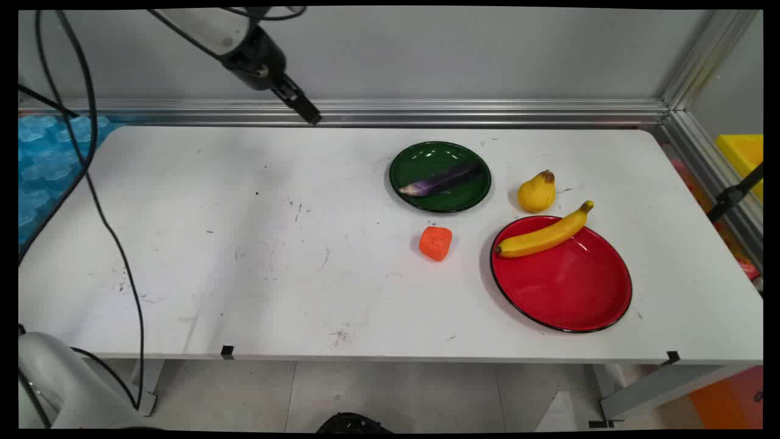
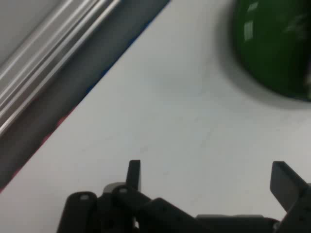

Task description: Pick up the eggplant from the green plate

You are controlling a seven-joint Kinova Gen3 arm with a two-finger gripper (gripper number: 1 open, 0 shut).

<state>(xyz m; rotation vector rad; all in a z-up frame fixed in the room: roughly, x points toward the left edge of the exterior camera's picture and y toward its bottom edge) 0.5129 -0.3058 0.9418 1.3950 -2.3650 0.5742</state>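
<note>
My gripper (image 1: 308, 114) hangs high over the table's far edge, left of centre, and holds nothing. In the hand view its two fingers (image 2: 134, 173) stand wide apart over bare table, so the gripper (image 2: 209, 177) is open. The nearest thing is a green plate (image 1: 440, 177) to its right, with a purple eggplant (image 1: 439, 180) lying on it. The green plate (image 2: 272, 43) shows at the hand view's top right. An orange block (image 1: 436, 243) sits in front of that plate. A yellow pear (image 1: 537, 192) stands right of it. A banana (image 1: 543, 235) lies across the far rim of a red plate (image 1: 567, 286).
An aluminium rail (image 1: 426, 113) runs along the table's far edge and down the right side. Black cables (image 1: 91, 183) hang at the left. A blue mat (image 1: 42, 164) lies beyond the table's left end. A yellow bin (image 1: 743, 155) stands off the right side.
</note>
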